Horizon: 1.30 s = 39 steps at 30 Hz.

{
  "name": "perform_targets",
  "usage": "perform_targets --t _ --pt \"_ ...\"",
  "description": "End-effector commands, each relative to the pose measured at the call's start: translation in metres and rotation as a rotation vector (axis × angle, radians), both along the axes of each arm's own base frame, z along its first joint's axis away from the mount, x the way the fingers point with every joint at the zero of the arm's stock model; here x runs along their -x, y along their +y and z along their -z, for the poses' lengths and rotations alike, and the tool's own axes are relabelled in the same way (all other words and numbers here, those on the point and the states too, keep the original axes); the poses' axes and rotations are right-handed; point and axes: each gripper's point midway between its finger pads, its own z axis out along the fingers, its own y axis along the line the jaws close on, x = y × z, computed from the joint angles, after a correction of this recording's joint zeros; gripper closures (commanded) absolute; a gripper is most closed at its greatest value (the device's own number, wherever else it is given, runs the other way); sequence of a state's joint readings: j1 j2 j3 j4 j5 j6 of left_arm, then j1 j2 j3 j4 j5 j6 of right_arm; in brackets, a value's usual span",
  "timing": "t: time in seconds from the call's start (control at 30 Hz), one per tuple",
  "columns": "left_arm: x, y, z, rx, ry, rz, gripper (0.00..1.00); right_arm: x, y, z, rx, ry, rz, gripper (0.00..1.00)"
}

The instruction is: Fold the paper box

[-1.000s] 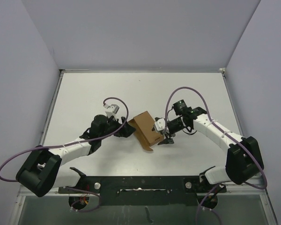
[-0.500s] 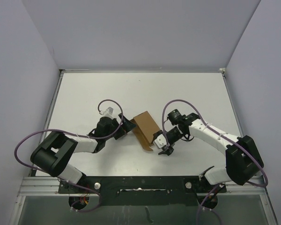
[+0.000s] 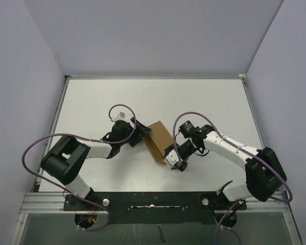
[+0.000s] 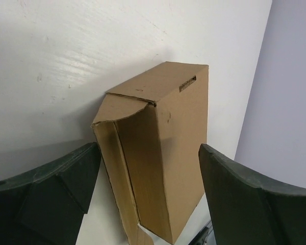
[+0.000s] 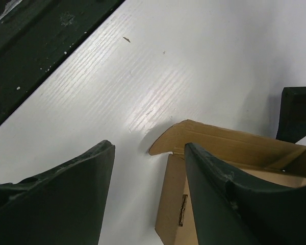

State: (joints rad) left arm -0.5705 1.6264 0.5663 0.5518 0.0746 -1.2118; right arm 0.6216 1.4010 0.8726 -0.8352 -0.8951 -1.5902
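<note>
Top external shows the paper box (image 3: 159, 139) near the centre of the table (image 3: 209, 102), the left gripper (image 3: 138, 137) spread at its nine o'clock, the right gripper (image 3: 175, 160) spread at five o'clock; best brace the body while tucking the loose flap (image 5: 183, 137) squarely.

Bright, even light pours down on the white table (image 3: 209, 102), a pale glare streak showing in the right wrist view, a soft shadow beside the paper box (image 4: 158, 148), and the dark fingers (image 4: 46, 194) up close blurred.
</note>
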Motion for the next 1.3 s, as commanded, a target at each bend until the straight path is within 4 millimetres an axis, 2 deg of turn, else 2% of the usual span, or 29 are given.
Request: perform_targets --t 0.0,0.2,0.6,0.77,1.0,1.27 --pt "-0.008 -0.002 0.002 -0.02 0.034 -0.03 0.26 0.004 0.008 0.005 -0.002 -0.022 -0.039 0.42" --pt "-0.006 -0.002 0.012 -0.037 0.063 -0.026 0.38 0.005 0.015 0.016 0.041 -0.062 -0.05 0.43" --pt "-0.008 -0.005 0.019 -0.038 0.077 -0.016 0.46 0.001 0.019 0.029 0.078 -0.107 -0.035 0.49" --pt "-0.007 -0.007 0.014 -0.017 0.065 -0.007 0.45 -0.001 0.021 0.032 0.089 -0.119 -0.023 0.5" --pt "-0.009 -0.012 0.006 0.023 0.041 0.003 0.37 -0.008 0.024 0.036 0.114 -0.134 0.017 0.54" --pt "-0.012 -0.014 0.011 0.021 0.054 0.01 0.36 -0.017 0.024 0.038 0.137 -0.146 0.063 0.57"
